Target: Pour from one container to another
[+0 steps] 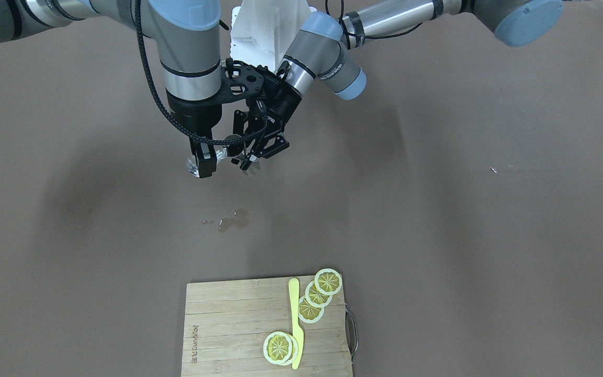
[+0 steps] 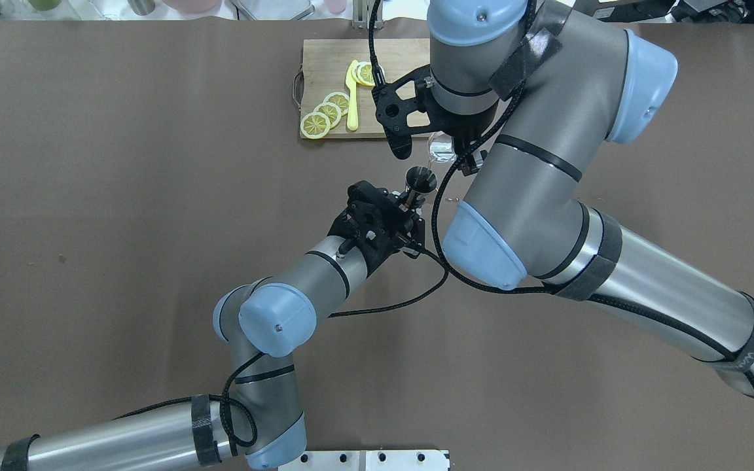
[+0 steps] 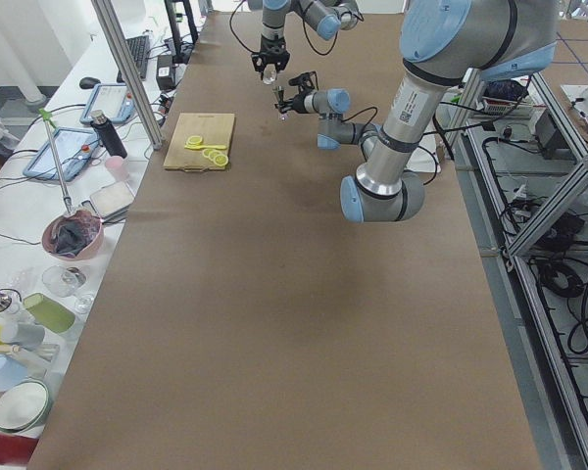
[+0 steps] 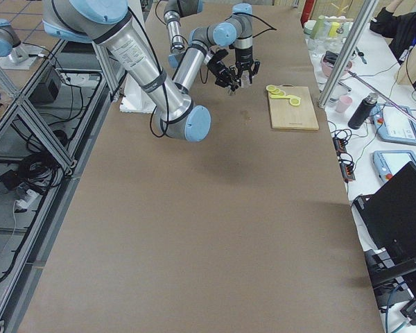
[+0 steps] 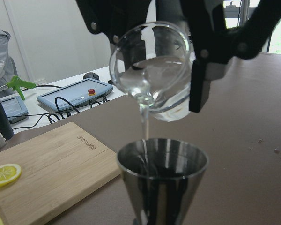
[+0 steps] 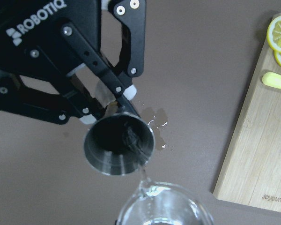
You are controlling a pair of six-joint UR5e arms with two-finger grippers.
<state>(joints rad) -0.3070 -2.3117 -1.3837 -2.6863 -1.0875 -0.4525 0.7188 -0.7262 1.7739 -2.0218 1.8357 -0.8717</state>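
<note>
My right gripper (image 1: 204, 159) is shut on a clear glass beaker (image 5: 152, 70), which is tilted with its spout down. A thin stream of water falls from it into a steel jigger (image 5: 161, 180) just below. My left gripper (image 6: 110, 105) is shut on the jigger's narrow waist and holds it upright above the table. In the overhead view the jigger (image 2: 420, 178) sits right beside the beaker (image 2: 441, 150), between the two wrists. Some water is still in the beaker (image 6: 161, 208).
A small puddle of spilled water (image 1: 231, 220) lies on the brown table under the grippers. A wooden cutting board (image 1: 228, 324) with lemon slices (image 1: 316, 296) and a yellow knife (image 1: 295, 324) sits at the operators' edge. Tablets and bottles stand beyond that edge.
</note>
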